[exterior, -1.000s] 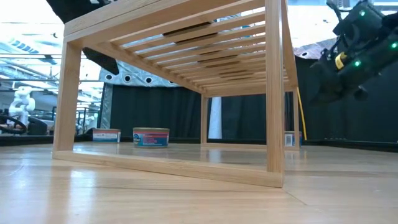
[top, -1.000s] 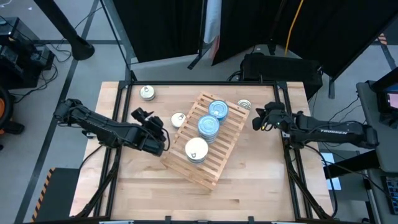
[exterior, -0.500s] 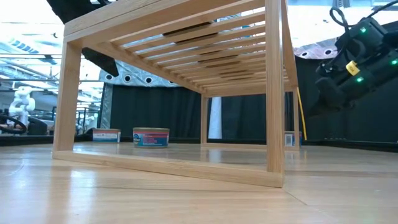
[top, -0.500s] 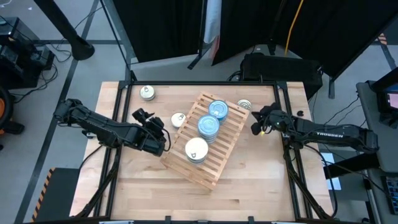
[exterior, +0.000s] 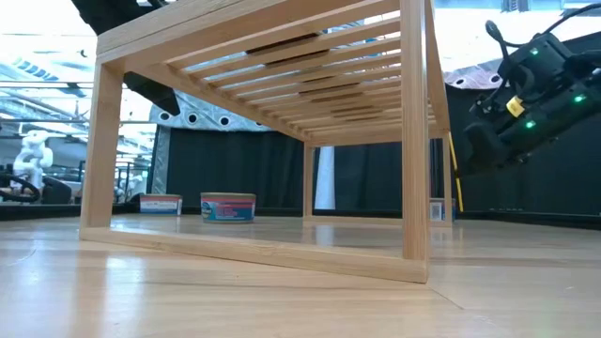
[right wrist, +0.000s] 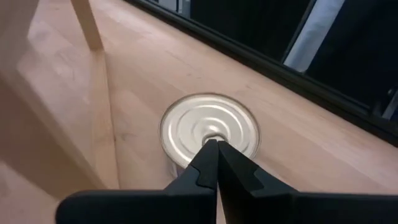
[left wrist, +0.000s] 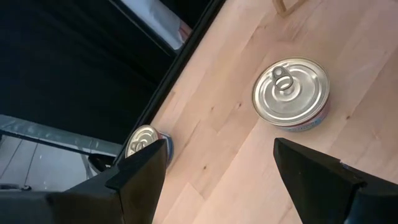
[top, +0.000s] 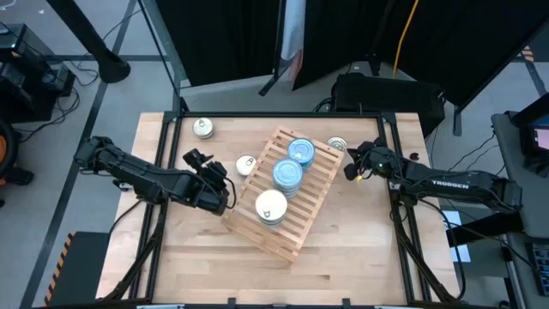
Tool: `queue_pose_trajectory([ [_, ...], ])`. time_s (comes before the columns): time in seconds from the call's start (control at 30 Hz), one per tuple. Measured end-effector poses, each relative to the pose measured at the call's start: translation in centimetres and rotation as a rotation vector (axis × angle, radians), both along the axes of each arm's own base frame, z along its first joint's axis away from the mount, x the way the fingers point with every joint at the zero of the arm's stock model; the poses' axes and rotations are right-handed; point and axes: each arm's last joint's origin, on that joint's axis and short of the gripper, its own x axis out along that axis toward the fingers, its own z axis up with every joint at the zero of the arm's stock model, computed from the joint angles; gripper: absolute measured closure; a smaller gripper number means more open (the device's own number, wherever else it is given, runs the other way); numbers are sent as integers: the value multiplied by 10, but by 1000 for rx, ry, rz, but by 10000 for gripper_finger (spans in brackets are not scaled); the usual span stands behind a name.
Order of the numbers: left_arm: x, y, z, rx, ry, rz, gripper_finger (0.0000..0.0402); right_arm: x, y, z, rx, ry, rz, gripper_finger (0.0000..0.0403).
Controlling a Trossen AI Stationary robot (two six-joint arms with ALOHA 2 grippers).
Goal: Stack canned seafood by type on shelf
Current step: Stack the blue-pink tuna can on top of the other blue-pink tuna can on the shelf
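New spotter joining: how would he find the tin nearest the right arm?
Start at the slatted shelf mid-table. Off its far right corner one silver tin sits on the tabletop, just ahead of the right gripper. Unlike the shelf's tins, it is unstacked and shows a ribbed top.

Right hand [top: 349, 170] nearer the silver tin [top: 337, 145].

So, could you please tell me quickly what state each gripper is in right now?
Left gripper: open, empty, above a silver pull-tab tin.
Right gripper: shut, holding nothing, over a silver tin.

Table [top: 360, 257]: shelf [top: 313, 199], three loose tins [top: 245, 164].
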Motion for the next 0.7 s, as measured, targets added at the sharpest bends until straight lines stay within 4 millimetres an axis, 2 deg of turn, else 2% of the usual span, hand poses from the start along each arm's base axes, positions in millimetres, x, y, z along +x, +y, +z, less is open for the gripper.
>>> queue_pose_trajectory([
  [0.7, 0, 3, 0, 11, 13, 4, 100, 11, -11, -15, -4, 108, 7, 402],
])
